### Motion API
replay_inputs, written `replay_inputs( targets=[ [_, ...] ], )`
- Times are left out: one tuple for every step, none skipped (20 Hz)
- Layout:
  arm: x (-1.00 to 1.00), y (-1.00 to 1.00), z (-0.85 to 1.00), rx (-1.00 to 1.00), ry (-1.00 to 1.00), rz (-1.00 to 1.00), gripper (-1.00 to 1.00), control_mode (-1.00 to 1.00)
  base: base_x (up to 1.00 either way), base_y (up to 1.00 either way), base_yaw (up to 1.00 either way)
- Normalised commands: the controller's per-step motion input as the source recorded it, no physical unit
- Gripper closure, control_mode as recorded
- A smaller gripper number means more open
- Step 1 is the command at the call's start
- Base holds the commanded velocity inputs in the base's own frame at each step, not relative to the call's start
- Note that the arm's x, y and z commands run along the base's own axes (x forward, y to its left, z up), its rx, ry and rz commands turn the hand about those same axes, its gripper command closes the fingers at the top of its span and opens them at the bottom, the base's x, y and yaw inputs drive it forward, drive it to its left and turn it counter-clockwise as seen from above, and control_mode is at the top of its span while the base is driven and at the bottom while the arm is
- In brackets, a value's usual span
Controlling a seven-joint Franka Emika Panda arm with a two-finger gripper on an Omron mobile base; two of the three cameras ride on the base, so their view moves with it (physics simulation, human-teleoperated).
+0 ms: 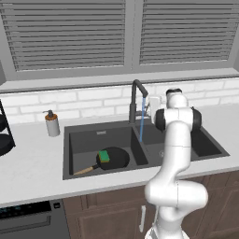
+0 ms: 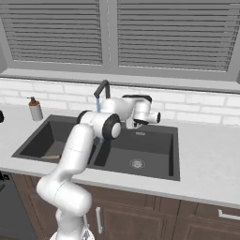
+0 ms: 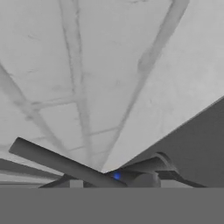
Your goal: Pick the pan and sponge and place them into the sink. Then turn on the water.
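Observation:
The black pan (image 1: 114,159) lies in the left basin of the dark grey sink (image 1: 70,154), its wooden handle pointing to the front left. On the pan's left side sits the green and yellow sponge (image 1: 103,156). A thin blue water (image 1: 141,125) stream falls from the gooseneck faucet (image 1: 137,95) onto the divider between the basins. My gripper (image 2: 131,123) is just right of the faucet, behind the right basin (image 2: 140,154). In the hand view the gripper (image 3: 122,183) faces the tiled wall, with the faucet's dark lever (image 3: 61,164) close below; its tips stand wide apart, open and holding nothing.
A soap dispenser (image 1: 52,123) stands on the counter left of the sink. A dark rack (image 1: 4,137) is at the far left edge. White tiles and shuttered windows rise behind the sink, and my arm crosses over the right basin.

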Motion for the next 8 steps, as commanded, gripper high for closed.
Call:
replay_inputs(
  targets=[
    [0.01, 0.0, -0.11, 0.1, 0.08, 0.0, 1.0, -1.0, 0.0, 0.0, 0.0],
    [0.01, 0.0, -0.13, 0.09, 0.08, 0.0, 1.0, -1.0, 0.0, 0.0, 0.0],
    [0.01, 0.0, -0.14, 0.06, 0.07, 0.0, 1.0, -1.0, 0.0, 0.0, 0.0],
    [0.01, 0.0, -0.15, 0.05, 0.04, 0.0, 1.0, -1.0, 0.0, 0.0, 0.0],
    [0.01, 0.03, -0.19, 0.02, 0.02, 0.0, 1.0, -1.0, 0.0, 0.0, 0.0],
    [0.02, 0.04, -0.19, 0.0, 0.02, 0.0, 1.0, -1.0, 0.0, 0.0, 0.0],
    [0.04, 0.09, -0.21, 0.0, 0.01, 0.0, 1.0, -1.0, 0.0, 0.0, 0.0],
    [0.02, 0.11, -0.22, 0.0, 0.0, 0.0, 1.0, -1.0, 0.0, 0.0, 0.0]
  ],
)
